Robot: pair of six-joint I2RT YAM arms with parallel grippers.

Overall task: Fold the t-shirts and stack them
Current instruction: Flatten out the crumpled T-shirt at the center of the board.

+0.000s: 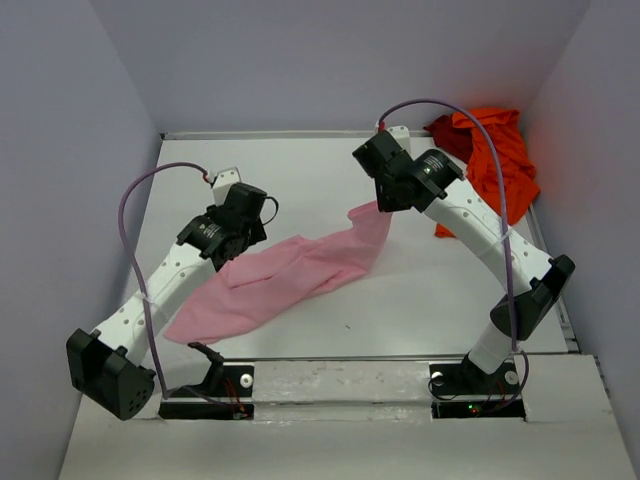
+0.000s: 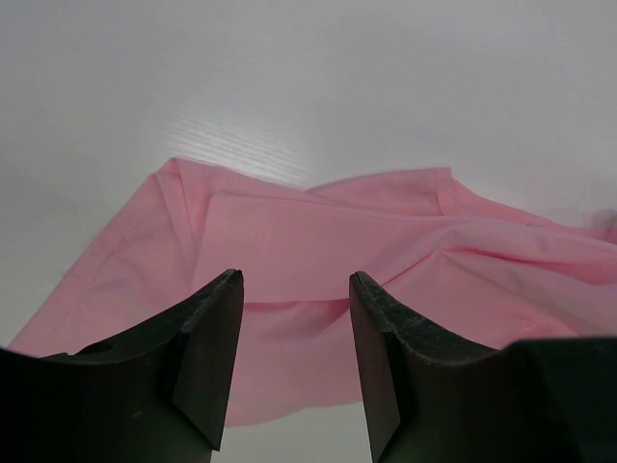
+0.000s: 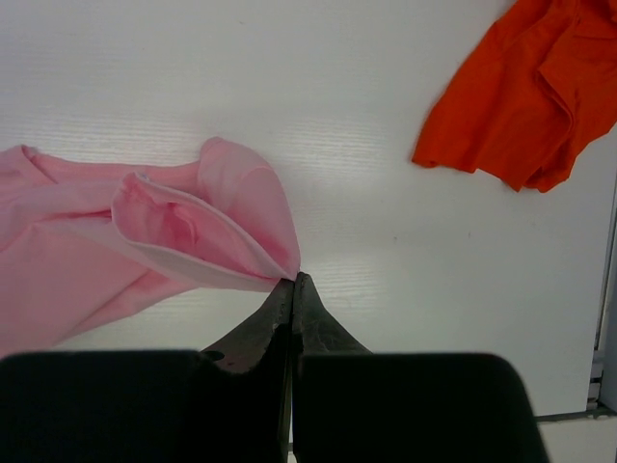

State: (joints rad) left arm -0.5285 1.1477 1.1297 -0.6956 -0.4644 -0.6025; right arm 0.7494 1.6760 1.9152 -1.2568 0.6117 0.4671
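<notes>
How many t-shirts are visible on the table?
2: a light pink cloth t-shirt centre-left, a bright orange-red cloth t-shirt crumpled at the far right. Another may hide beneath it.

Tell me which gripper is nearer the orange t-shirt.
Right. The right gripper, shut on the pink t-shirt's corner, sits left of the orange t-shirt, apart from it. The left gripper hangs open over the pink t-shirt's other end, farther away.
</notes>
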